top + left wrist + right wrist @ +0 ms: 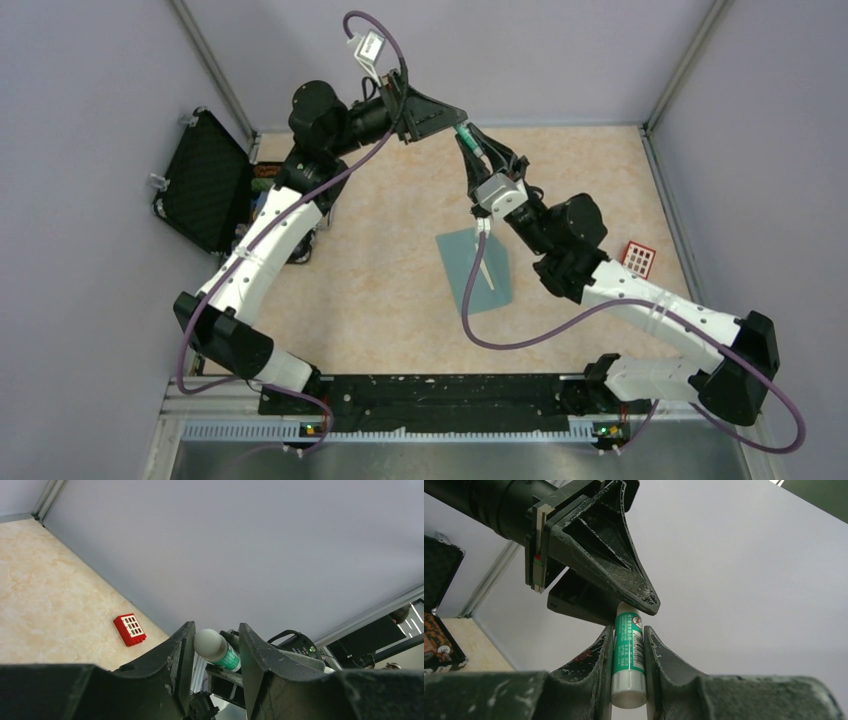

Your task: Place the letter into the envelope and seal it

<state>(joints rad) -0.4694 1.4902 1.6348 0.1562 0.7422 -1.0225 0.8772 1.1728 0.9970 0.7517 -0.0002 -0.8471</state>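
Note:
The teal envelope lies flat on the table mid-right, with a thin pale strip lying on it. No letter shows apart from it. My right gripper is raised above the table's back and is shut on a green glue stick with white ends. My left gripper meets it from the left. Its jaws stand around the stick's white cap. The cap touches one finger, with a gap to the other, so the gripper is open.
A red grid block lies on the table at the right, also in the left wrist view. An open black case with small items sits at the left wall. Purple cables hang from both arms. Grey walls enclose the table.

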